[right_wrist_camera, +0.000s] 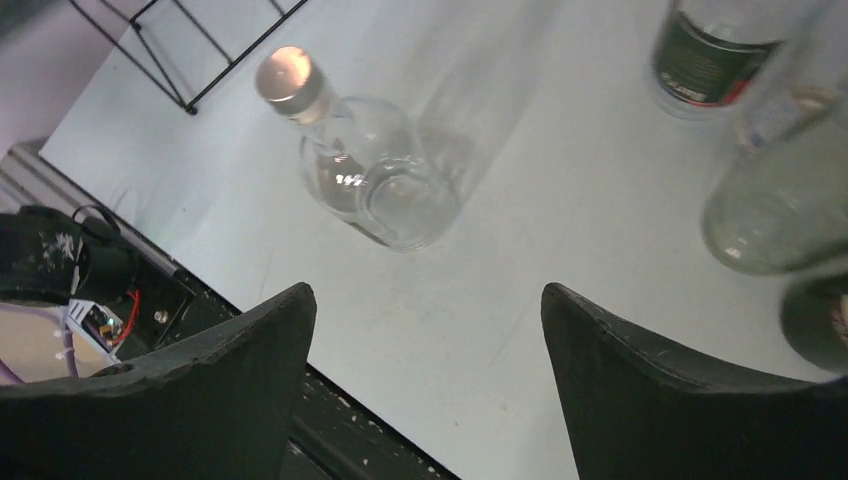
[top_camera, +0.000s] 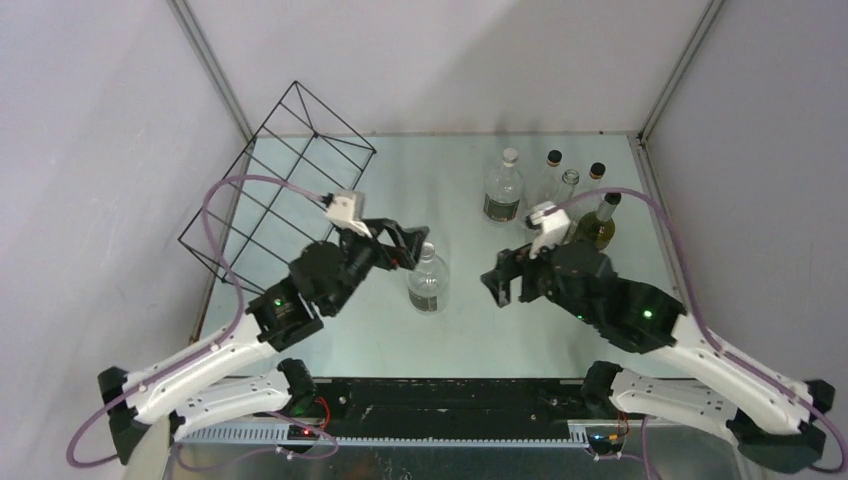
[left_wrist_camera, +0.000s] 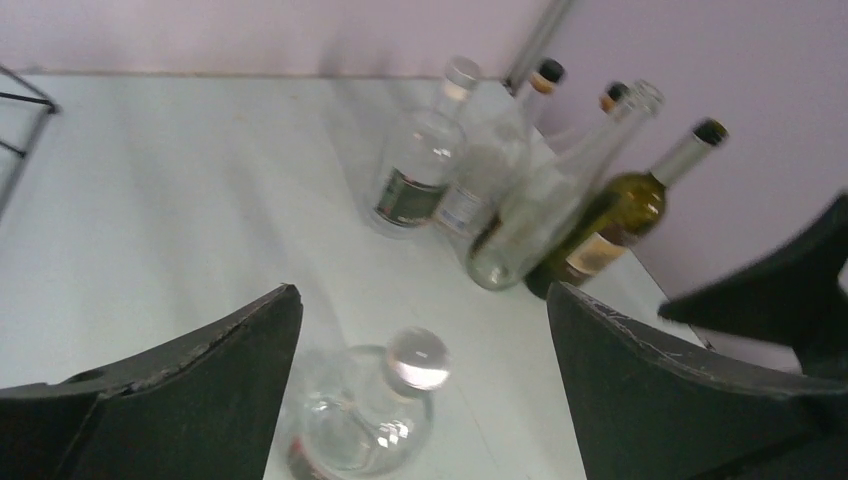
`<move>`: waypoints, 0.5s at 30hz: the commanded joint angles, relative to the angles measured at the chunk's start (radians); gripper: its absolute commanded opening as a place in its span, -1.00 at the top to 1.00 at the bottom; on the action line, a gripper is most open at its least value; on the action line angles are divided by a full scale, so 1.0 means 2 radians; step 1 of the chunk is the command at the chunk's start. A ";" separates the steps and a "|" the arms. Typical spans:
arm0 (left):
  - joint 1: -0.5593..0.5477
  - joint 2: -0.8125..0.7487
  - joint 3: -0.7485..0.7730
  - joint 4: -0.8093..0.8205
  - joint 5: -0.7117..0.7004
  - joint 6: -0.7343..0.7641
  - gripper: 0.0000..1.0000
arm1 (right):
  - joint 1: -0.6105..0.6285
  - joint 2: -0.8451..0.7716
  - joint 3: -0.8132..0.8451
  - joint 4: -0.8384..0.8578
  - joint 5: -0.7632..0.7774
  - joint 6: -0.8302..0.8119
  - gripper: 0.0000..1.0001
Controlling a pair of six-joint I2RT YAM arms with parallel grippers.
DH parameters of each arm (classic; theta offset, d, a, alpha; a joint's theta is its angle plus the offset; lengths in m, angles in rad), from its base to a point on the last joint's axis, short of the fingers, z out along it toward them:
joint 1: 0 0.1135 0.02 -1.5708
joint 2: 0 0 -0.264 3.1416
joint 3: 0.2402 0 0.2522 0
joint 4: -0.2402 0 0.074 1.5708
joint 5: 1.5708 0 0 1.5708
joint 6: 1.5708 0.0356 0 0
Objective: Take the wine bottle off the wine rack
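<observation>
Wine rack (top_camera: 283, 187) — 1 | bottles (top_camera: 428, 282) — 6, on table (top_camera: 560, 325) | left end effector (left_wrist_camera: 422, 297), right end effector (right_wrist_camera: 428, 292) — spread wide, empty

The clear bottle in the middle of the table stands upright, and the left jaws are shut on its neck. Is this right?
Not quite. The clear bottle stands upright, but the left jaws are open, with a gap to it on each side, as the left wrist view shows.

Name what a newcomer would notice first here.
The black wine rack leans tilted in the far-left corner, no bottle visible in it. A lone clear bottle stands mid-table between the open left end effector and open right end effector. A cluster of bottles crowds the far-right corner.
</observation>
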 commanded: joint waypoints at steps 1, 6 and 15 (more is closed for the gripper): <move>0.096 -0.023 0.023 -0.075 0.106 -0.022 -0.99 | 0.052 0.054 -0.003 0.088 0.026 -0.010 -0.74; 0.181 -0.060 0.028 -0.166 0.125 -0.011 -0.99 | 0.072 0.130 -0.003 0.162 0.043 0.007 -0.78; 0.235 -0.139 0.040 -0.272 0.099 0.039 -0.99 | 0.072 0.225 -0.003 0.241 0.022 0.032 -0.64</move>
